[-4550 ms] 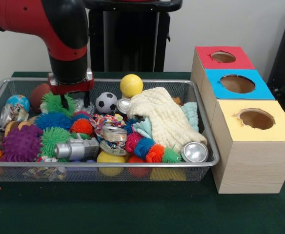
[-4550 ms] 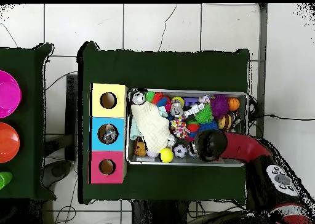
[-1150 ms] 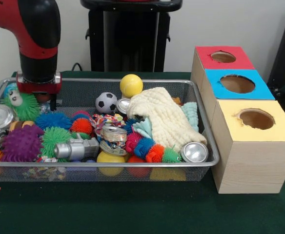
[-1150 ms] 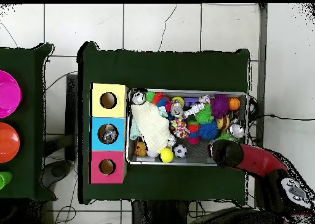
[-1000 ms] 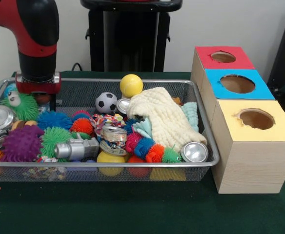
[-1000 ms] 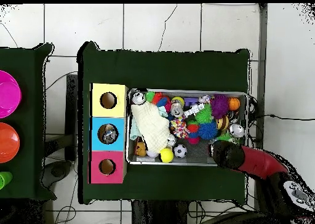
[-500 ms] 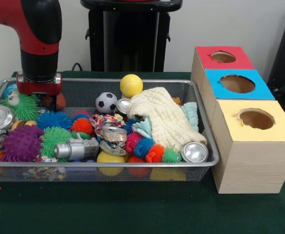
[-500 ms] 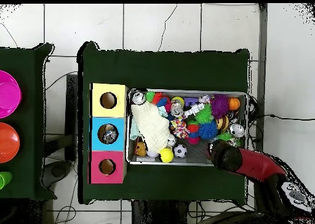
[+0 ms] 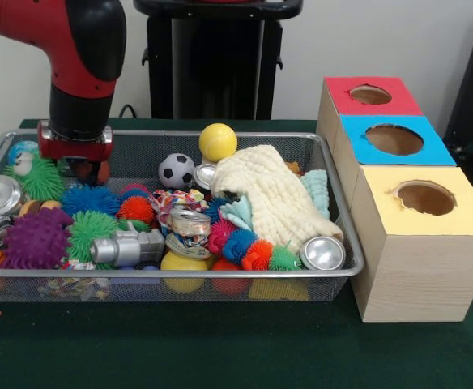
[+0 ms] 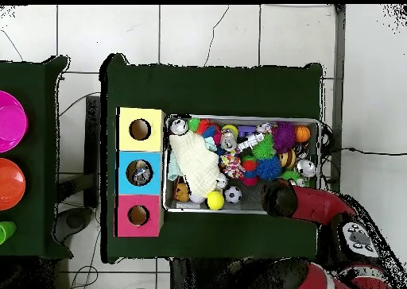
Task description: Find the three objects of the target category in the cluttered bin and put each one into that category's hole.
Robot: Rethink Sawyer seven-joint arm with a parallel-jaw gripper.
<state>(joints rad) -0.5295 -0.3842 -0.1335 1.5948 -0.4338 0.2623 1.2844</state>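
Brown ball (image 9: 99,171) sits under the pincer (image 9: 85,170) in the bin (image 9: 334,194)

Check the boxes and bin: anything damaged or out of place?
The yellow box's hole has a ragged, torn rim, like the red and blue ones. A cream towel sprawls over the bin's clutter.

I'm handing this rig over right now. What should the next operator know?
Gripper: at the bin's far left corner, over a brown ball; open or shut can't be told.
Bin: full of spiky balls, cans, a yellow ball, a soccer ball, a cream cloth.
Boxes: the blue box has something in its hole; red and yellow look empty.
Left: find and drop the targets.
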